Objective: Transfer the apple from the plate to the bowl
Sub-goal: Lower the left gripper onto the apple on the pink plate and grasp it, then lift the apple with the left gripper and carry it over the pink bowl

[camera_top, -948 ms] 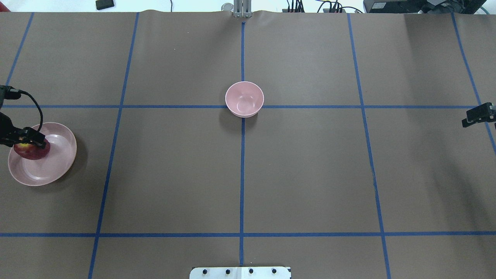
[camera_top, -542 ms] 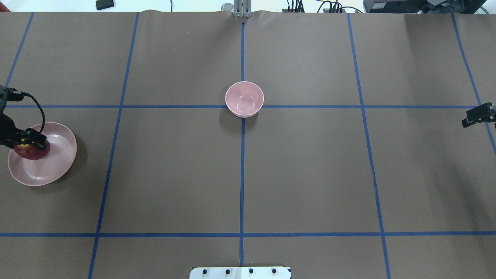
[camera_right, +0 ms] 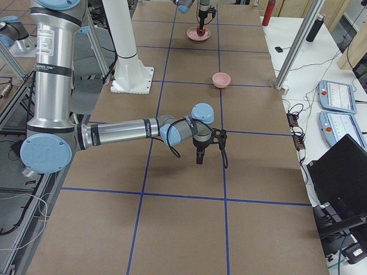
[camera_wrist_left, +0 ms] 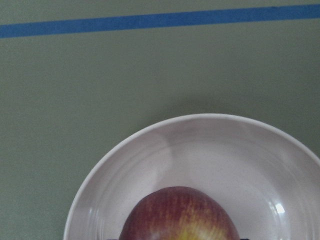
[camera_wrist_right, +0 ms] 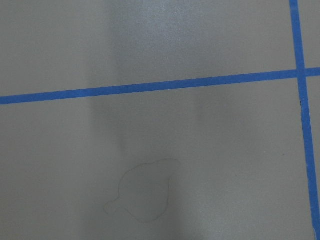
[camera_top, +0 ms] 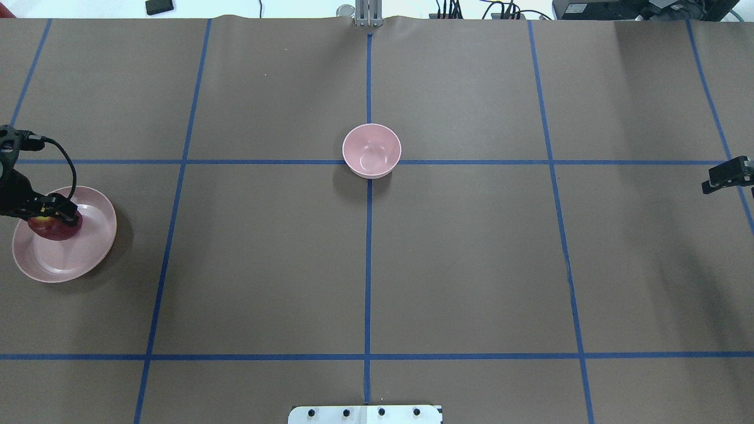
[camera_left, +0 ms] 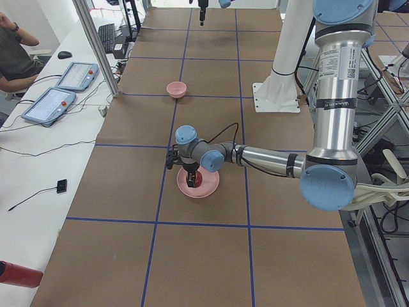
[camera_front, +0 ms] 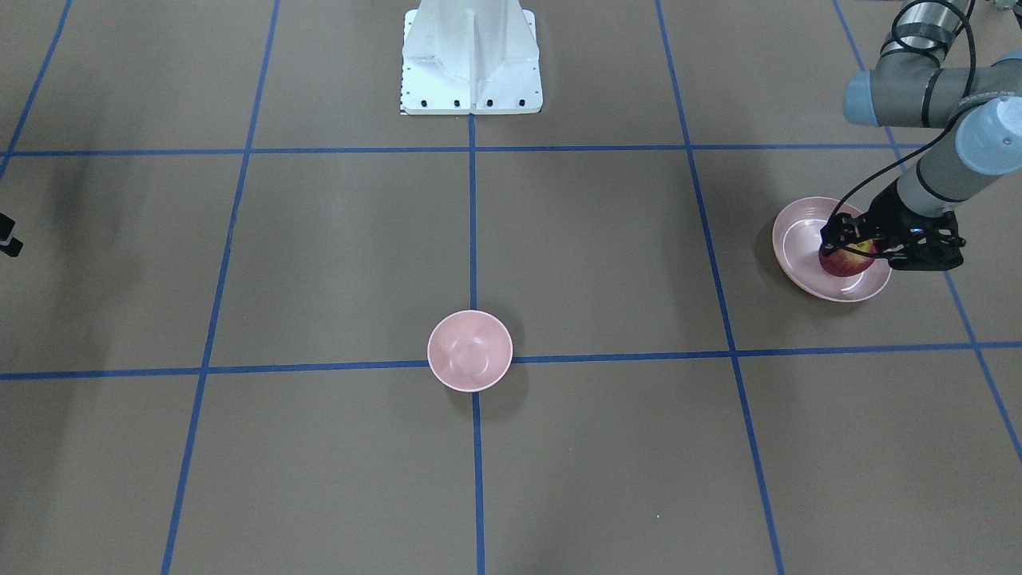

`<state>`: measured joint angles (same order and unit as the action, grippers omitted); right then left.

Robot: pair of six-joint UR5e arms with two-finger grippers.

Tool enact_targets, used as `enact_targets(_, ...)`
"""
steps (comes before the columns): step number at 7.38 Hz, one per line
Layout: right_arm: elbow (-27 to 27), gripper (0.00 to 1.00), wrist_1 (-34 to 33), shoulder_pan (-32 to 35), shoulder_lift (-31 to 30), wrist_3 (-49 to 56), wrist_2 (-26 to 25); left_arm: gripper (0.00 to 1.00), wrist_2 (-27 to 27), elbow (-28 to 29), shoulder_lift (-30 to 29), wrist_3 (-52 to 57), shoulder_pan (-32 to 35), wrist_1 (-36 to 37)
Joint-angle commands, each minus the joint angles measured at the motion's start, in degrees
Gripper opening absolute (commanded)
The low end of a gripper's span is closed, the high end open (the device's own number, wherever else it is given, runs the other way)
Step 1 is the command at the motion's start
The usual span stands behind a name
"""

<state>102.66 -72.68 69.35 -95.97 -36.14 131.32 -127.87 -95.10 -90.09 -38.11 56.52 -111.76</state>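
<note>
Apple [camera_top: 56, 228] sits on the plate [camera_top: 88, 253], a bit toward 10 o'clock of the dish centre in the overhead view. That's way out at the 9 o'clock end of the desk [camera_top: 265, 265]. My left pincer [camera_top: 58, 217] comes down from above w/ a finger on either side of it. From the front-facing and overhead views I judge it clamped on the fruit, though the wrist cam shows only the apple's top, not the contact pts. Can't say whether the apple is off the dish or resting on it.

Handling, as I judge it:
- Firm, round, fairly weighty for its size. No give to speak of, so the grip won't mould to it.
- Skin looks smooth and glossy, so prob. slippery. A hold above the widest part would squeeze it out downward.
- Best hold is across the fattest band, stem axis upright, yellow patch on top.
- Bruises if pinched hard, so moderate force only and no dropping.
- Plate looks light and could skid or tip if the apple drags on its rim, so go straight up first.

Bowl [camera_top: 371, 150] stands near desk centre, well apart from the plate, approx. 3 o'clock from it, a touch toward 2. It's clearly wider than the apple, so there's some room to lower it in.

Right pincer [camera_right: 199, 154] hangs over bare desk at the 3 o'clock end. It's apart.
</note>
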Motion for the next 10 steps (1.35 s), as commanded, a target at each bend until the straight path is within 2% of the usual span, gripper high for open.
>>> enact_targets(1,0.25,1.0,0.0,0.0,-0.01,-0.16,0.25,0.0,-8.05,-6.37,-2.88,-0.39,0.51,5.98)
enact_targets(2,0.43,1.0,0.0,0.0,-0.18,-0.16,0.25,0.0,-7.92,-9.63,-7.77,-2.91,0.34,13.43)
enact_targets(3,0.35,1.0,0.0,0.09,-0.19,-0.16,0.25,0.0,-7.92,-10.71,-15.74,-4.94,0.34,19.33)
enact_targets(4,0.17,1.0,0.0,0.0,-0.1,-0.16,0.25,0.0,-7.74,-10.98,-21.21,-8.79,-0.44,22.52)
enact_targets(5,0.08,1.0,0.0,0.0,-0.01,-0.16,0.16,0.0,-4.96,-10.2,-25.97,-9.7,-3.84,22.56)
enact_targets(6,-0.01,1.0,0.0,0.0,-0.01,-0.16,0.16,0.0,-3.36,-6.97,-31.76,-12.32,-5.62,22.64)
enact_targets(7,-0.01,1.0,0.0,0.0,-0.01,-0.16,-0.01,0.0,-2.39,-3.02,-36.51,-17.04,-7.9,21.77)
enact_targets(8,-0.09,1.0,0.0,0.0,-0.01,-0.16,-0.1,0.0,1.36,1.28,-42.39,-20.13,-10.44,21.42)
enact_targets(9,-0.27,1.0,0.0,0.0,-0.01,-0.16,-0.19,0.0,2.35,7.68,-47.24,-22.51,-12.47,15.58)
enact_targets(10,-0.36,1.0,0.0,0.0,0.08,-0.24,-0.19,0.0,6.45,12.96,-48.5,-26.98,-15.36,3.78)
